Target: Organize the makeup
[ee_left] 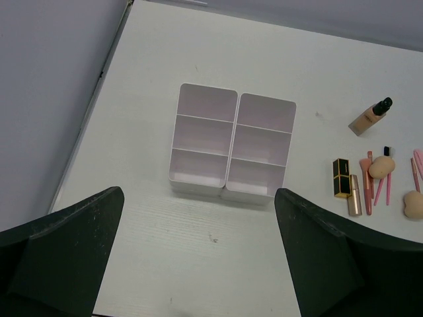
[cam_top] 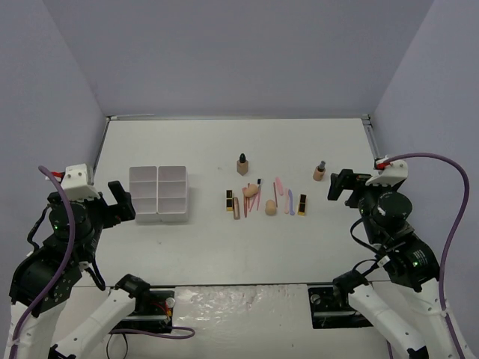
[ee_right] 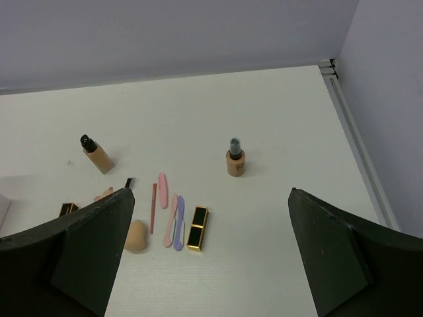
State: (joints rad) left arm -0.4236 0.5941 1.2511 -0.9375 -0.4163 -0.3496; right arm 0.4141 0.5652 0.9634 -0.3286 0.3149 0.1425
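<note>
"Tan bottle [cam_top: 242, 164] at the centre of the overhead view, a second bottle [cam_top: 319, 171] to its right, both upright. Has any of the makeup [cam_top: 271, 206] been put away?"

"None, as far as I can see. Below the bottles runs a loose row: lipstick tubes [cam_top: 230, 200] at either end, peach sponges [cam_top: 251, 191] and thin sticks [cam_top: 278, 187] between them, all lying on the table [cam_top: 224, 247]."

"And the organizer [ee_left: 234, 125]?"

"White, left of centre in the overhead view, well apart from the row. The left wrist view looks down into it: six compartments, nothing in any."

"The arms?"

"Left gripper [cam_top: 122, 200] hangs just left of the organizer; right gripper [cam_top: 338, 185] is at the right, just beyond the second bottle. Both have their jaws spread wide with nothing between them, and neither touches anything."

"So what's left?"

"Everything, I judge. Each piece has yet to be picked up and sorted into a compartment. The right gripper is the nearer one to the makeup."
</note>
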